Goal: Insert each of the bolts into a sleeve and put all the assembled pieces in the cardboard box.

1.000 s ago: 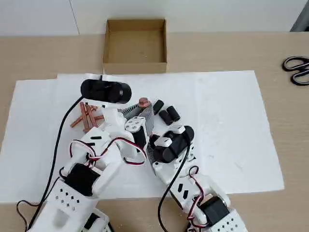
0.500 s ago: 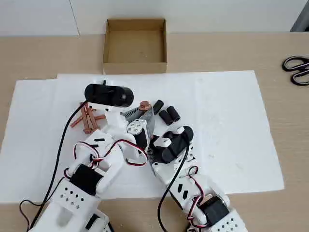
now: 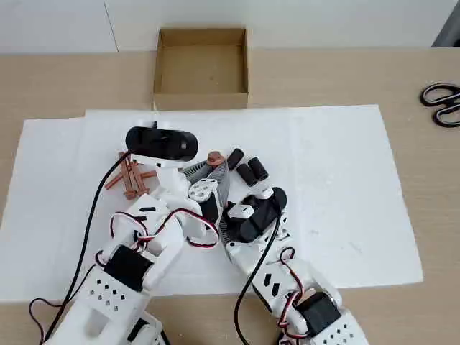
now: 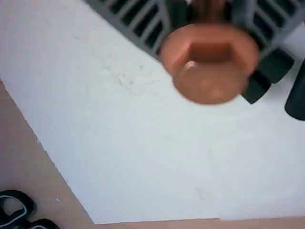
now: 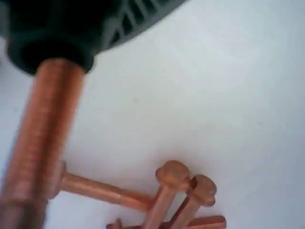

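The left gripper (image 3: 210, 171) is clenched on a copper bolt (image 3: 214, 157), out in front of the cardboard box (image 3: 248, 72) and well apart from its near wall. In the left wrist view the bolt's hexagonal head (image 4: 209, 62) faces the camera between two grey ribbed fingers (image 4: 128, 19). The right gripper (image 5: 57, 33) sits just beside it on the side farther from the box and is closed on a black sleeve (image 5: 47, 52). The bolt's threaded shaft comes out of the end of that sleeve. Three loose black sleeves (image 3: 248, 169) lie close together beyond the box's near right corner, just beside the held bolt. A small heap of copper bolts (image 3: 131, 175) lies crossed over one another beyond the box's near left corner. All of this rests on a white paper sheet (image 3: 338, 180) whose far edge runs just beside the box's near wall. A pair of scissors (image 3: 442, 103) lies far to the right of the box.
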Controlling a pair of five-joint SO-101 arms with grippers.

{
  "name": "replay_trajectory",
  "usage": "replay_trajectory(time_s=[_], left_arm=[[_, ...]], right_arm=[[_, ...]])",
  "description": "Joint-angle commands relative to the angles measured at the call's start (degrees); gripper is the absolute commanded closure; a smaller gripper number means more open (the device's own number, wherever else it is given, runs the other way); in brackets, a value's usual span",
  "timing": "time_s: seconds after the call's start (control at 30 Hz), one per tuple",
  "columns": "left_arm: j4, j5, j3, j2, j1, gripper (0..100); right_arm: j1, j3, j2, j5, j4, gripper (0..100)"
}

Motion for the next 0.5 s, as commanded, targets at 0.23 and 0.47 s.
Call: replay_trajectory(time_s=[0.23, 0.47], left_arm=[[-1.0, 0.3, -0.3, -0.4, 2.4, 99], [1.9, 0.3, 0.0, -0.4, 2.2, 99]], right_arm=[[0.0, -0.4, -1.1, -0.6, -1.5, 99.5], [0.3, -0.4, -1.1, -0.6, -1.5, 99.5]])
